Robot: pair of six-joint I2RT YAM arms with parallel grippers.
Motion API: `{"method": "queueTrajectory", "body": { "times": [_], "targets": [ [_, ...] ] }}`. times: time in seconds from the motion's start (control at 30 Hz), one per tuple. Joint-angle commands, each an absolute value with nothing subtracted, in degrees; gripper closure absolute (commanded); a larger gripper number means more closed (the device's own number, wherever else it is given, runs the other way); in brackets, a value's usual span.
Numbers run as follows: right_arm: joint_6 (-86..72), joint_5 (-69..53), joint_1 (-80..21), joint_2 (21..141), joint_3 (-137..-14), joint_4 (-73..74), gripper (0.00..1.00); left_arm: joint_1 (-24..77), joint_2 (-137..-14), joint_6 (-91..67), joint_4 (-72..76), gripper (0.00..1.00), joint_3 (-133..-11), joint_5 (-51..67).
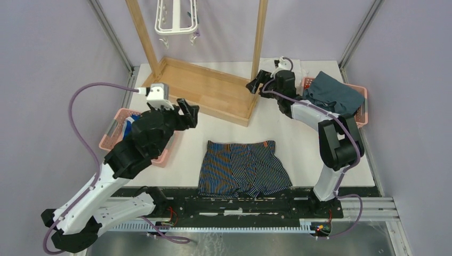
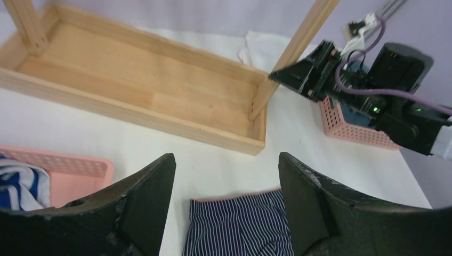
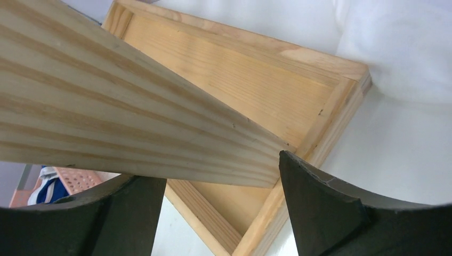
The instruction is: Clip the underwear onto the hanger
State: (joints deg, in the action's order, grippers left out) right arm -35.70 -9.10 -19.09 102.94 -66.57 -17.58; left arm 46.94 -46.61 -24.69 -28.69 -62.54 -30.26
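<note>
Left fingers (image 2: 152,197), right fingers (image 3: 320,202) both spread, empty. You want the underwear (image 1: 244,168) waistband corners; mind the wooden rack (image 1: 213,90).

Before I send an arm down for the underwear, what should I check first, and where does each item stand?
1. Left gripper open and empty: ok.
2. Right gripper open and empty: ok.
3. Underwear flat on the table, nothing on top of it: ok.
4. Right gripper away from the wooden rack post: not ok. The post sits right at its fingers, and I cannot tell if they touch.
5. Hanger hung at the rack's top: ok.
6. Hanger clips free: ok.
</note>
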Motion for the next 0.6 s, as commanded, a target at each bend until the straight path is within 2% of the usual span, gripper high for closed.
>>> {"method": "queueTrajectory", "body": {
  "times": [0.0,0.1,0.3,0.37,0.4,0.43,0.57],
  "targets": [
    [-35.0,-9.4,-15.1,104.5,-74.6,-17.4,0.16,46.5,-48.1,-14.9,-28.0,0.22,-71.2,-36.3],
    [-34.6,-13.6,-14.3,101.8,-72.9,-18.9,0.13,46.5,-52.0,-10.4,-26.5,0.22,-76.0,-38.0],
    [-35.7,-15.9,-14.2,86.5,-60.5,-22.1,0.12,45.8,-63.8,-0.5,-22.0,0.21,-91.3,-38.4],
    [-35.6,-15.8,-14.2,80.8,-57.3,-19.7,0.12,44.5,-68.9,2.7,-21.7,0.20,-98.7,-37.5],
    [-35.2,-15.8,-14.2,75.3,-55.1,-17.1,0.12,41.8,-74.4,4.5,-22.6,0.19,-107.1,-35.8],
    [-35.1,-15.8,-14.2,74.3,-54.4,-16.2,0.12,41.1,-75.3,4.9,-23.1,0.19,-108.5,-34.7],
    [-32.9,-17.0,-14.3,65.6,-52.9,-8.6,0.12,33.1,-87.6,5.7,-26.8,0.19,-127.5,-26.6]
  ]
}}
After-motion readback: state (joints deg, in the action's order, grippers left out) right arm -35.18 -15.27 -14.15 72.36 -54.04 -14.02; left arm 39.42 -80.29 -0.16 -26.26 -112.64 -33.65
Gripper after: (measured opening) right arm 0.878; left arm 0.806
